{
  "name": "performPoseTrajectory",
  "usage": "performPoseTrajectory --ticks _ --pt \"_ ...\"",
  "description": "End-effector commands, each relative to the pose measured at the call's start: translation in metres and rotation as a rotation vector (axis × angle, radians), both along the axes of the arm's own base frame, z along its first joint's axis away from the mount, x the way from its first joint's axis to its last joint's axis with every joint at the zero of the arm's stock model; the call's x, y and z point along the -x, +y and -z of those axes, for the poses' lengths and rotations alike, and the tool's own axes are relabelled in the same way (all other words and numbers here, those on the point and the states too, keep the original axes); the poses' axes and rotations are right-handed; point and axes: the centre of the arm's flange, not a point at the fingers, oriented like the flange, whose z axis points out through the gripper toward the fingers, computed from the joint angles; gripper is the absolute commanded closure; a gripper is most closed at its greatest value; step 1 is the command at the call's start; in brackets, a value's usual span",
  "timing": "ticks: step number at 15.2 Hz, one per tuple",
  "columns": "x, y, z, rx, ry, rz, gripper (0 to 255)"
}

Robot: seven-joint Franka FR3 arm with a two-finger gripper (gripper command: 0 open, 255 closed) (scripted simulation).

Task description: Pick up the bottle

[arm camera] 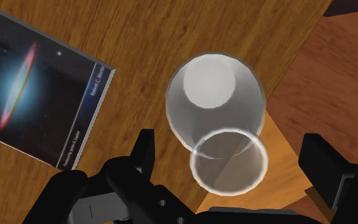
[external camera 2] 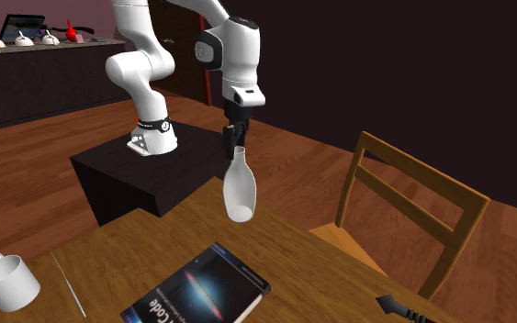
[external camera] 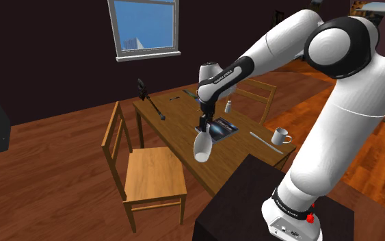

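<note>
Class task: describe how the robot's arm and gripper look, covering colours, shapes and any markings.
The white arm is a chain of rounded glossy shells with dark grey joint caps and bands. Small dark lettering runs along its forearm link, and a red spot sits by the white base. The gripper is all black, with two blocky square-tipped fingers.
</note>
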Motion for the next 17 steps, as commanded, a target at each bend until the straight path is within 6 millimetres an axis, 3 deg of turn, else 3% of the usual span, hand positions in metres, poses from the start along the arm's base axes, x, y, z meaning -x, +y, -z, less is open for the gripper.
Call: performPoseTrajectory --ticks 1,4,5,14,17 --pt "0.001 0.001 0.011 0.0 0.0 0.0 0" --pt "0.001 0.001 0.019 0.0 0.0 0.0 0" --pt "0.001 0.0 0.019 0.0 0.0 0.0 255" --pt "0.001 0.001 0.019 0.0 0.0 0.0 255" --pt "0.001 0.001 0.003 0.0 0.0 0.0 255"
